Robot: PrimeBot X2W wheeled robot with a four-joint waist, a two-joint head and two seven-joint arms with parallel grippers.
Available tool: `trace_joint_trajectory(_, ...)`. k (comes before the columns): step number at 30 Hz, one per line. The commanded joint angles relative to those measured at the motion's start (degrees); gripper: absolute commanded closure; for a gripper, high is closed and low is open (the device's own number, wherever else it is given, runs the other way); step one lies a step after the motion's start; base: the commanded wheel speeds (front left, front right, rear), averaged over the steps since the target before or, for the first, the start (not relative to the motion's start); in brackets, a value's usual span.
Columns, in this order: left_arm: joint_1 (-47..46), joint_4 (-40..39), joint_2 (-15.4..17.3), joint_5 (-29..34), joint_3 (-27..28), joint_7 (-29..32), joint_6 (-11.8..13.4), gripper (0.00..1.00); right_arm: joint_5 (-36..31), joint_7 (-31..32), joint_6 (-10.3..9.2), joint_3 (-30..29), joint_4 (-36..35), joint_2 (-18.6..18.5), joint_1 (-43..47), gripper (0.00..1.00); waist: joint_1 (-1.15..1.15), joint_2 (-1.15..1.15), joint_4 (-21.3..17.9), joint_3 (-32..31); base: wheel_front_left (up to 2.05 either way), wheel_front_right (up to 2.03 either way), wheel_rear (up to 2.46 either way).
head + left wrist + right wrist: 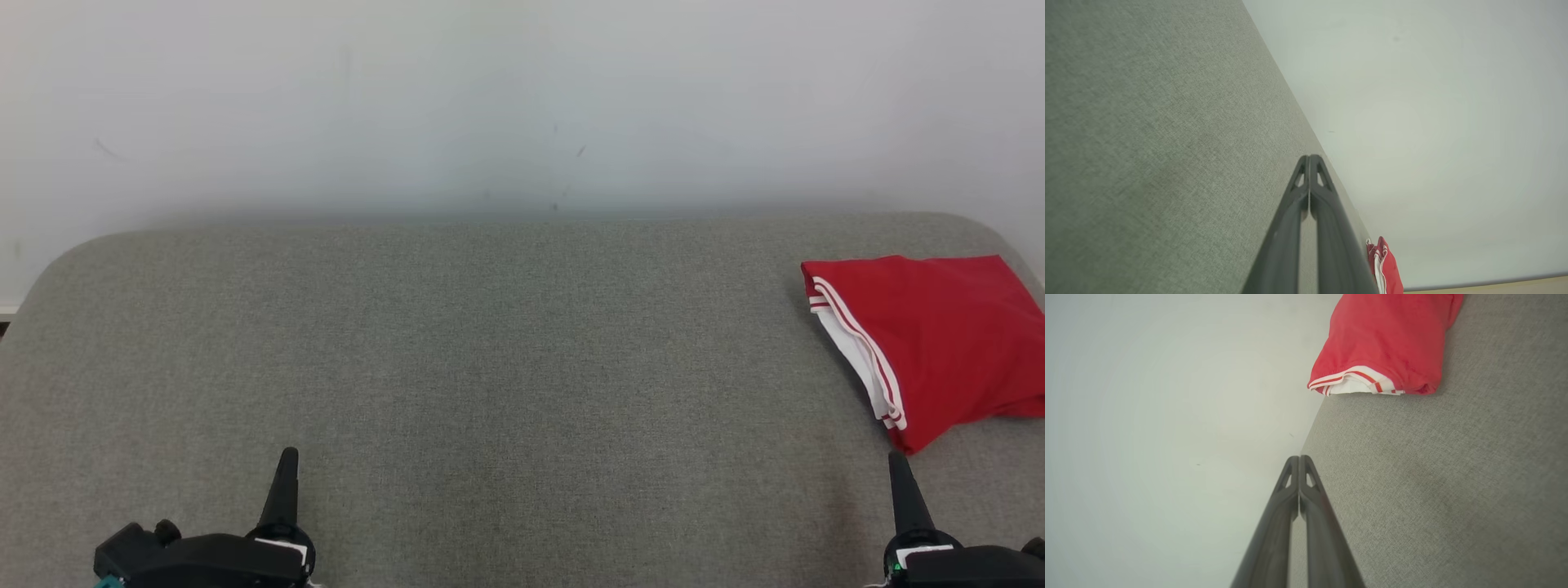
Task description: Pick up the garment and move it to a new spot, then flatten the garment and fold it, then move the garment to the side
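The garment [931,339] is red with white striped trim, folded into a compact bundle at the far right of the grey fabric surface [490,351]. It also appears at the top of the right wrist view [1384,343] and small at the bottom of the left wrist view [1386,267]. My right gripper [898,459] is shut and empty at the lower right, its tip just short of the garment's near corner. Far from the garment at the lower left, my left gripper [288,453] is shut with nothing in it.
A plain pale wall [522,98] rises directly behind the surface. The grey surface has rounded back corners, and its right edge runs close to the garment. A strip of tan floor [1494,286] shows in the left wrist view.
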Motion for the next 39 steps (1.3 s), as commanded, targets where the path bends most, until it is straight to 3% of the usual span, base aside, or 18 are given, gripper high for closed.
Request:
trace_joint_trajectory(1,-1.18,-0.16,0.24,-1.0,-0.05,0.23,-0.43,1.0,1.07,0.4,0.04,-0.29,-0.57,-0.1,-1.23,1.0,0.0,0.0,0.01,0.01,0.0,0.0,0.0)
trace_joint_trajectory(39,-5.63,2.76,0.32,-19.5,-0.29,4.7,-1.28,1.0,19.56,4.98,0.06,-2.44,-0.41,-0.09,-2.52,1.0,0.0,0.0,0.55,0.72,0.0,0.0,0.0)
